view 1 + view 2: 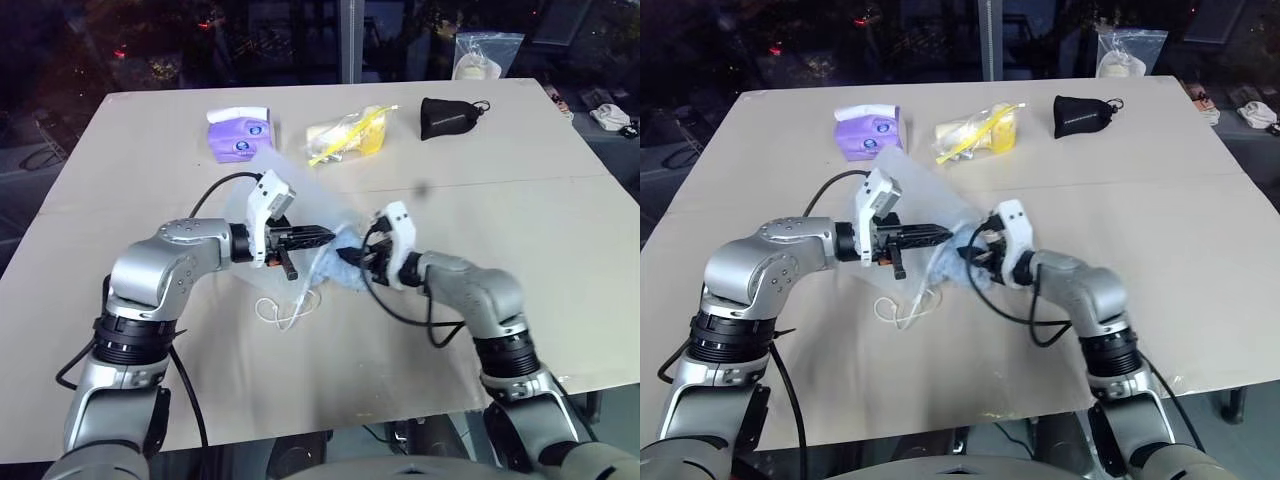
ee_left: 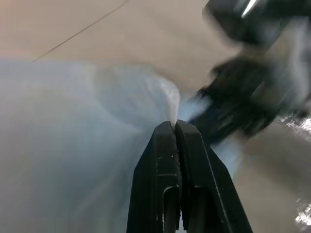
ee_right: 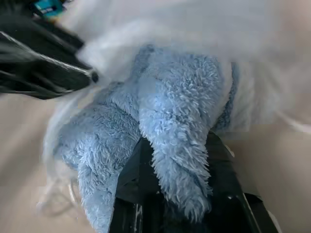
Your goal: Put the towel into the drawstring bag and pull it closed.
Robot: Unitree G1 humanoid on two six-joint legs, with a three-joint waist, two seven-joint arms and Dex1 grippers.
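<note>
The left gripper [image 1: 325, 236] is clamped tight on the lifted edge of the drawstring bag [image 1: 925, 205], near the middle of the desk [image 1: 500, 150]. Facing it, the right gripper [image 1: 362, 262] pinches the towel [image 3: 170, 111] at the bag's mouth. The white cords [image 1: 287, 310] trail toward the desk's near edge.

Fluffy light-blue towel [image 3: 170, 116] bunched at translucent drawstring bag [image 2: 73, 126] mouth — lifted.
</note>
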